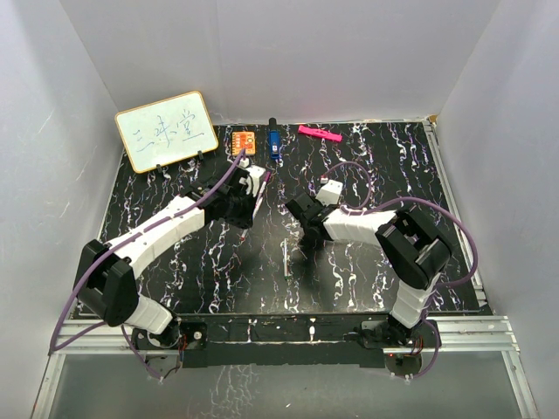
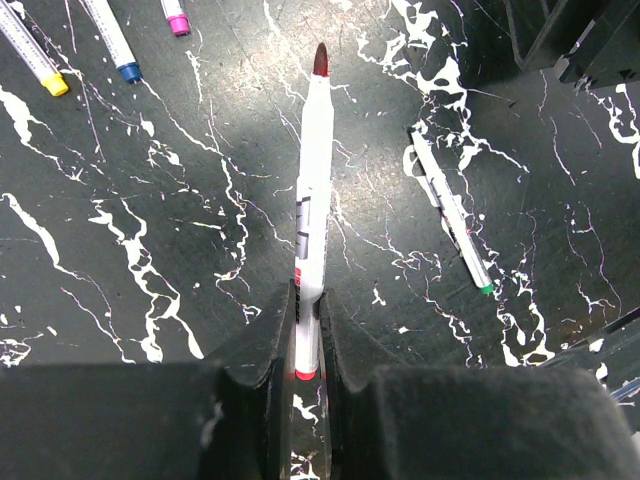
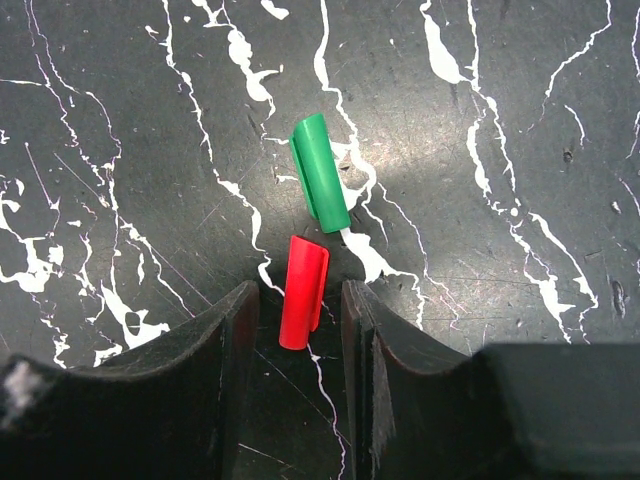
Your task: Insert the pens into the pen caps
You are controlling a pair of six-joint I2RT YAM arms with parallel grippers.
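My left gripper (image 2: 310, 305) is shut on the rear end of a white red-tipped pen (image 2: 314, 190), which points away from the wrist above the table. Yellow-tipped (image 2: 36, 56), blue-tipped (image 2: 114, 44) and purple-tipped (image 2: 175, 17) pens lie at the top left. A green-tipped pen (image 2: 455, 218) lies to the right and also shows in the top view (image 1: 288, 256). My right gripper (image 3: 298, 292) is open, its jaws either side of a red cap (image 3: 303, 290) lying on the table, with a gap on each side. A green cap (image 3: 320, 172) lies just beyond it. In the top view the left gripper (image 1: 251, 206) and right gripper (image 1: 301, 215) are near mid-table.
At the table's back edge stand a whiteboard (image 1: 166, 131), an orange square (image 1: 244, 140), a blue block (image 1: 273, 144) and a pink bar (image 1: 320, 133). White walls close in the black marbled table (image 1: 175, 262) on three sides.
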